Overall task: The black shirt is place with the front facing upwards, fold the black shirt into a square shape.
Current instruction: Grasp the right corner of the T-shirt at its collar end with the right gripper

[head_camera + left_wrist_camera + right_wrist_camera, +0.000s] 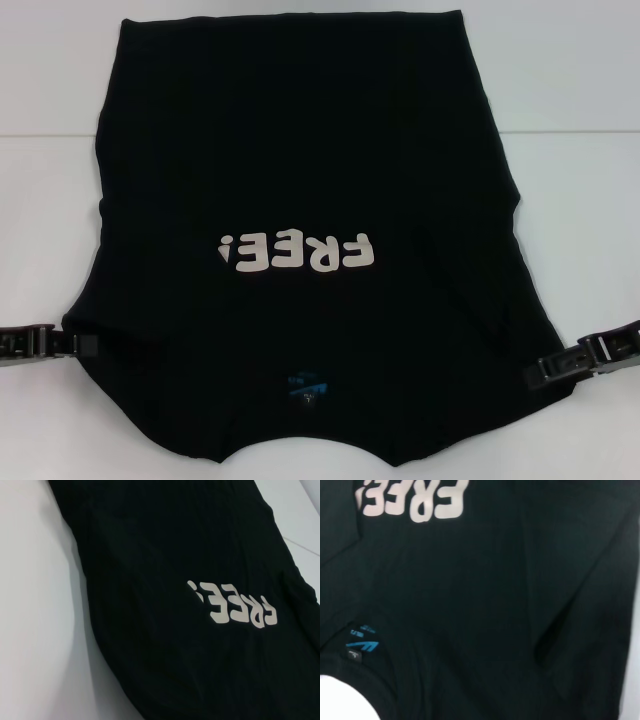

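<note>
Head view: both end effectors (75, 345) (540, 372) touch black shirt (300, 160) edges.

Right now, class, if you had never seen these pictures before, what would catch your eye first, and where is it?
First, the black shirt spread front-up across the white table, filling most of the head view. Next, its white "FREE!" lettering at mid-chest, upside down from the robot's side, with the small blue neck label nearer the robot. The left gripper and right gripper sit at the shirt's two near side edges.

Bright, even overhead light, faint shadows; the right wrist view is slightly blurred.
</note>
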### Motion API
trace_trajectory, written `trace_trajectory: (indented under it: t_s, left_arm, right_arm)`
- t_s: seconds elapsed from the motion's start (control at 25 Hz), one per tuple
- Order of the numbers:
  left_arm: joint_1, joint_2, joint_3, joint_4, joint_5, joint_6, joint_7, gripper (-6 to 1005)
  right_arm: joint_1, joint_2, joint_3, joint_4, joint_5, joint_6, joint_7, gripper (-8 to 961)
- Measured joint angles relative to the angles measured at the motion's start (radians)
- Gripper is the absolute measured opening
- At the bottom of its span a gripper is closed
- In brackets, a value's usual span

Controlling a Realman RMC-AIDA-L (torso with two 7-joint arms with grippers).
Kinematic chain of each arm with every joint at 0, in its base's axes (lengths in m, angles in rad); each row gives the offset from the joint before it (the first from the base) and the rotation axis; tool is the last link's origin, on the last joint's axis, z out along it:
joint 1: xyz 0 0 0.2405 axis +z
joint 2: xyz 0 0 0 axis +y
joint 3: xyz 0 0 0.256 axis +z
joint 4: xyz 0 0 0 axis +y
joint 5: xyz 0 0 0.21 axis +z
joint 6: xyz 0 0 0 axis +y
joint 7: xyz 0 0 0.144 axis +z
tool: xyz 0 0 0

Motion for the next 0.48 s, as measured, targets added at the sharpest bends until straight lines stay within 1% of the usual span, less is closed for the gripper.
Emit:
trace_trajectory:
  t_s: [0.32,0.48]
  left_arm:
    - [0.0,0.0,0.0,0.0,0.0,0.0,0.0,33]
    - [0.0,0.001,0.0,0.0,0.0,0.0,0.001,33]
  right_arm:
    - [0.013,0.017,-0.002,0.0,0.003,-0.006,-0.006,941]
    - [0.014,0.018,-0.003,0.001,0.004,-0.007,-0.009,940]
